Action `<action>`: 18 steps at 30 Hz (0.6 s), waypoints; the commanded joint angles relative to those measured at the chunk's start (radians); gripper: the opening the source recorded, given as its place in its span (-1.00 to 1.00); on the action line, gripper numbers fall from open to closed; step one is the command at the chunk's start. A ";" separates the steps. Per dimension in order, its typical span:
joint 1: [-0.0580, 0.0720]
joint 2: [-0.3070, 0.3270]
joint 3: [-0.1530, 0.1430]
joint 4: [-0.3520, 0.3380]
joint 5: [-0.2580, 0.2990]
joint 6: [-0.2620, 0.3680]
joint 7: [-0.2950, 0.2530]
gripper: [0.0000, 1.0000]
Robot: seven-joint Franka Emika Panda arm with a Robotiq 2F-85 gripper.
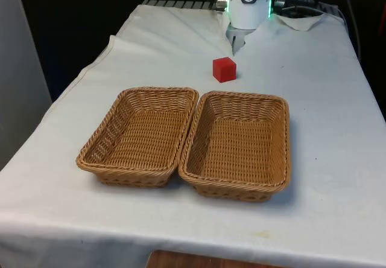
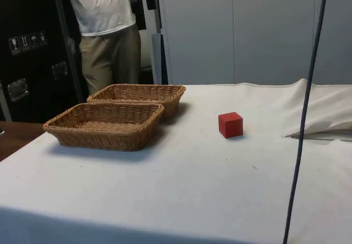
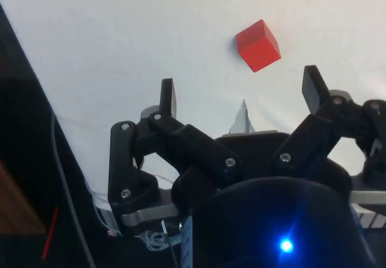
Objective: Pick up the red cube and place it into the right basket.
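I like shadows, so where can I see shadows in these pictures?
Front view: the two baskets cast soft dark shadows on the cloth along their near edges. Side view: a faint shadow lies beside the red cube. Wrist view: the cube has a thin shadow under one edge.

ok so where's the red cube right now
In the front view the red cube sits on the white cloth, beyond the two wicker baskets and nearest the right basket, apart from both.

Front view high, looking down the table; side view lower, also looking down on the white cloth (image 2: 181,183) — both sharing the two woven wicker baskets (image 1: 187,138).
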 commanded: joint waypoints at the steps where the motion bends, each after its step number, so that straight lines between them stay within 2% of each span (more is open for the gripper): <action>1: 0.000 0.000 0.000 0.000 0.000 0.000 0.000 1.00; 2: 0.004 -0.009 0.004 -0.008 -0.013 0.003 0.012 1.00; 10: 0.003 -0.050 0.012 -0.053 -0.036 0.019 0.026 1.00; 11: 0.001 -0.037 0.011 -0.039 -0.024 0.003 0.014 1.00; 13: 0.002 -0.069 0.015 -0.074 -0.040 0.026 0.031 1.00; 18: 0.002 -0.107 0.017 -0.122 -0.046 0.056 0.032 1.00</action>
